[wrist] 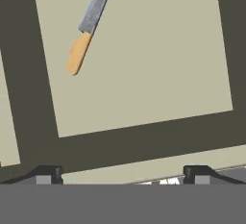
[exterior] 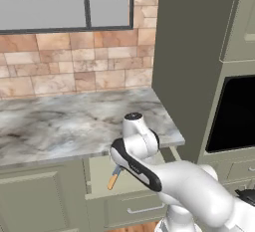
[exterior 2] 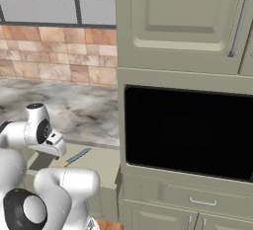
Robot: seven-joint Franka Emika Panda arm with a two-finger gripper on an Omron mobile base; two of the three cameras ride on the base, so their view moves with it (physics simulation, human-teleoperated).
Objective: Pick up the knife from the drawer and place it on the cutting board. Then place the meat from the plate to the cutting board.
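Note:
The drawer (exterior: 99,176) under the counter stands pulled out, its cream floor (wrist: 144,64) bare apart from the knife. The knife (wrist: 86,31) lies at the upper left of the hand view, with its grey-blue blade toward the top and its tan-orange handle pointing down. It also lies in the drawer's left part (exterior: 114,178), and beside the arm in the right base view (exterior 2: 75,157). My gripper (wrist: 122,175) hovers above the drawer, open and holding nothing, just to the side of the knife. The cutting board, the plate and the meat are out of view.
A grey marble counter (exterior: 74,121) runs above the drawer, backed by a brick wall. A tall cabinet with a black oven (exterior 2: 188,130) stands to the right. The open drawer's front has a metal bar handle (exterior: 142,209).

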